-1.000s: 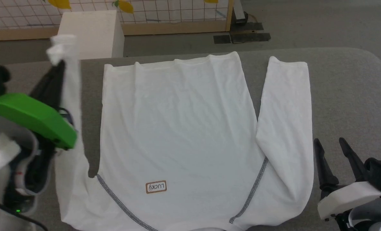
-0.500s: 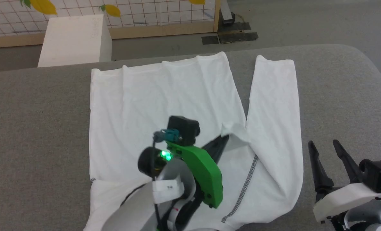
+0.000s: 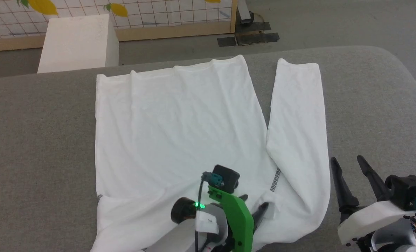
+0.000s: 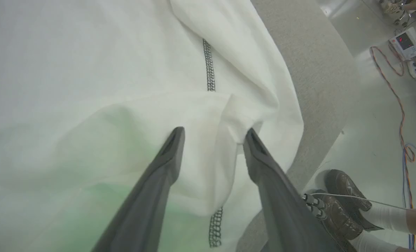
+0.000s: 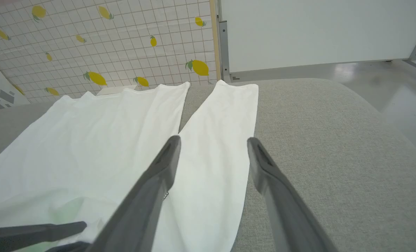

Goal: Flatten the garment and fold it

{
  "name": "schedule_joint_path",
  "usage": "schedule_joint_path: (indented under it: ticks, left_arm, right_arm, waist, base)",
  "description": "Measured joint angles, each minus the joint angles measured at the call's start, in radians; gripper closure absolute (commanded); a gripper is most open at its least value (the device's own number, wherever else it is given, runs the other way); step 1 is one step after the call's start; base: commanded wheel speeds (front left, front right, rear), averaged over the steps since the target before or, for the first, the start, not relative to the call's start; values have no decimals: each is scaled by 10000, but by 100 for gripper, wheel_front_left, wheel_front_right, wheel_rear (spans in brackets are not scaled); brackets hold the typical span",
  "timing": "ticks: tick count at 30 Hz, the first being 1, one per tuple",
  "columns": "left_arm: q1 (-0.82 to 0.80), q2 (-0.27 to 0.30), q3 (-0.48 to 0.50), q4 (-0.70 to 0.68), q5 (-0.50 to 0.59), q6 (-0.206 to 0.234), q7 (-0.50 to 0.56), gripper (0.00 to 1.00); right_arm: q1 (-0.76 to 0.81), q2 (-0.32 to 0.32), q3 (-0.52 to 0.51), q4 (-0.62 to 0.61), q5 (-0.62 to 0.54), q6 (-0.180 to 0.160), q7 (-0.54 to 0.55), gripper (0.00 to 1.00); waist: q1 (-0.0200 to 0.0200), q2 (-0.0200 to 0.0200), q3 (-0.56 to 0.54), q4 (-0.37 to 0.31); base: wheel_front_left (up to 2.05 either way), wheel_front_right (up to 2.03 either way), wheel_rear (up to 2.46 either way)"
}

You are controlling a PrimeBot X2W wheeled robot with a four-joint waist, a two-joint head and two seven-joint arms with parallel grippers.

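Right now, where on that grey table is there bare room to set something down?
Widest bare stretch: the table left of the garment. Another lies right of the right sleeve, beyond the right gripper. A narrow wedge separates sleeve and body. Crowded: the near middle, where the left gripper is at the cloth.

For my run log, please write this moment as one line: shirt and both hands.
shirt: flat on table, left sleeve across chest | left hand: open, over cuff | right hand: open, beside right sleeve
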Motion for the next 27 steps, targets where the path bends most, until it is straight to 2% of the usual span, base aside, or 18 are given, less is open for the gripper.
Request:
schedule_joint_path:
  ticks: [4, 6, 8, 14, 17, 20, 24, 27]
  left_arm:
    - [9, -67, 999, -385, -374, 13, -1154, 0]
    - [4, 173, 1567, -619, -282, 184, -1965, 0]
    - [13, 568, 2196, -796, -148, 453, -2826, 0]
    - [394, 2238, 3877, -1049, 711, 1340, -5252, 0]
    - [615, 2727, 4506, -1264, 1208, 1632, -5668, 0]
    - [739, 2974, 5177, -1722, 1779, 1902, -5762, 0]
    - [865, 2824, 6334, -2817, 2529, 1948, -5793, 0]
    - [963, 2479, 6822, -3302, 2999, 1638, -5793, 0]
  right_arm:
    - [-6, 2, -77, 10, -38, 0, 155, 0]
    - [-91, 2, -178, 69, -104, 0, 242, 0]
    - [-393, 0, -297, 221, -161, 0, 326, 0]
    - [-2242, -211, -874, 1216, -163, 0, 807, 0]
    - [-3398, -548, -1229, 2059, 199, 0, 1081, 0]
    - [-4615, -943, -1530, 2991, 454, 0, 1505, 0]
    - [-6298, -1375, -1992, 4222, 761, 0, 2052, 0]
    - [-7424, -1645, -2368, 5101, 763, 0, 2529, 0]
  waist:
    - [0, 0, 58, 134]
    - [0, 1, 129, 192]
    - [0, 0, 229, 246]
    - [0, 0, 732, 462]
    - [0, 0, 1096, 601]
    - [0, 0, 1522, 765]
    - [0, 0, 2191, 1014]
    - [1, 0, 2722, 1209]
  base:
    - [0, 0, 0]
    - [0, 0, 0]
    - [0, 0, 0]
    - [0, 0, 0]
    - [0, 0, 0]
    - [0, 0, 0]
    - [0, 0, 0]
    - [0, 0, 0]
